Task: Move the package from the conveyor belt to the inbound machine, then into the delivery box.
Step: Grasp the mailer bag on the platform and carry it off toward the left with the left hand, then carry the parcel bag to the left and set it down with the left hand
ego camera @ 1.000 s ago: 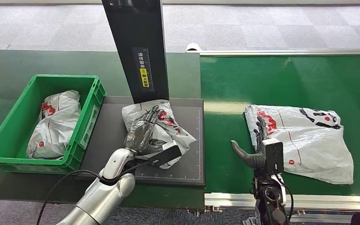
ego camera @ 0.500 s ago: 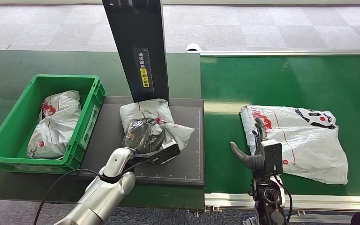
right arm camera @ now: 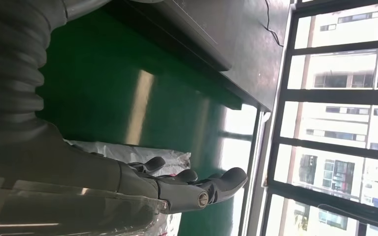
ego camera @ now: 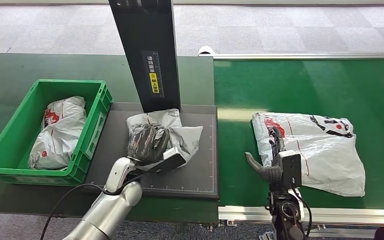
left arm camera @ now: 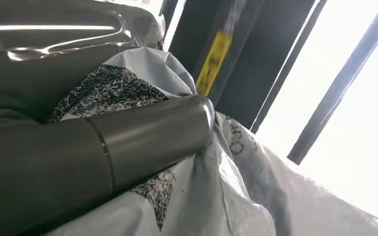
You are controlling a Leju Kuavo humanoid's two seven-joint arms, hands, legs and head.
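Looking down from the head, the green crate (ego camera: 87, 131) held one bagged parcel (ego camera: 57, 132), while the left hand (ego camera: 145, 141) clutched the package (ego camera: 172, 134) on the inbound machine (ego camera: 200, 170). At the left wrist, its thumb (left arm camera: 147, 135) pressed the wrapping. At the right wrist, the right hand (right arm camera: 177, 184) hung spread, empty, above the conveyor belt (right arm camera: 128, 98).

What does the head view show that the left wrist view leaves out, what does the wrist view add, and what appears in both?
Head view alone: the green crate with a package inside, the conveyor belt, a second package on the belt, and the right hand beside it.
Left wrist view alone: bright windows behind the machine.
Both: the left hand gripping the package on the inbound machine, and the black column with its yellow label.
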